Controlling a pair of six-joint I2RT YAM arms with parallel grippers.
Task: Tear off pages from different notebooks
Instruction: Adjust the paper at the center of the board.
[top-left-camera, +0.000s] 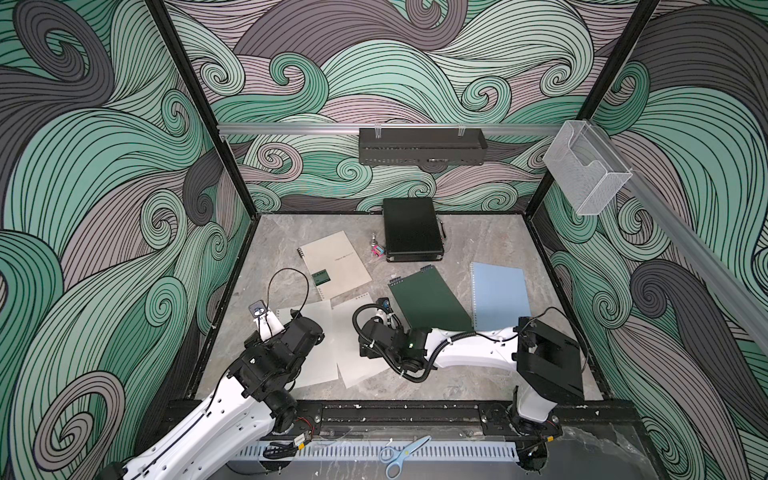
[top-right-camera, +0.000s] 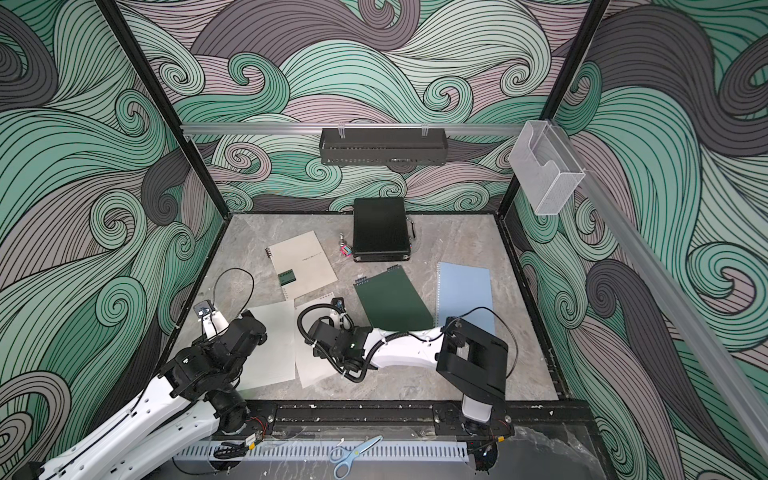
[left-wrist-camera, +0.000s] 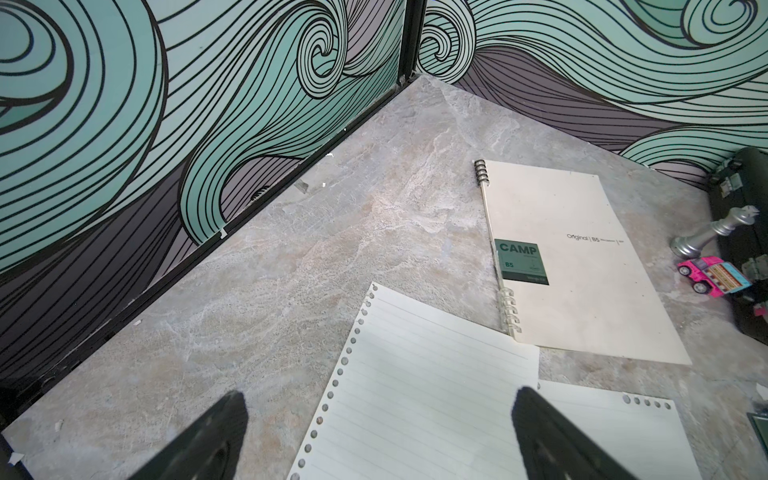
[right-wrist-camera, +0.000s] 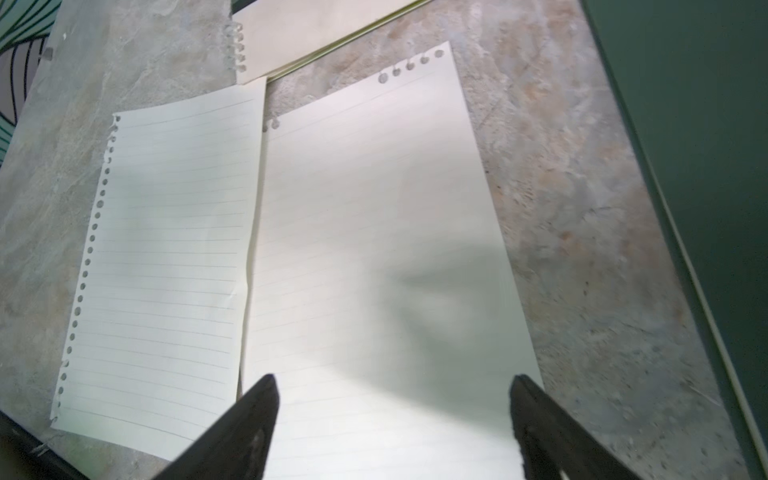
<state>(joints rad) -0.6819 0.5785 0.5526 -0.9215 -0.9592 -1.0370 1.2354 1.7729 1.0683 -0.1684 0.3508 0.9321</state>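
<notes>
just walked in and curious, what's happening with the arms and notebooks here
A beige notebook, dark green notebook and light blue notebook lie closed on the table. Two loose lined sheets lie in front: one page under the left gripper, another page under the right gripper. Both have jaws apart, gripping nothing.

White arm links, black joints, corrugated black cables

Black case with silver chess piece and pink toy car just beside.

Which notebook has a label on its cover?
The beige notebook, with its green CAMP label; the dark green notebook and light blue notebook look plain.
</notes>
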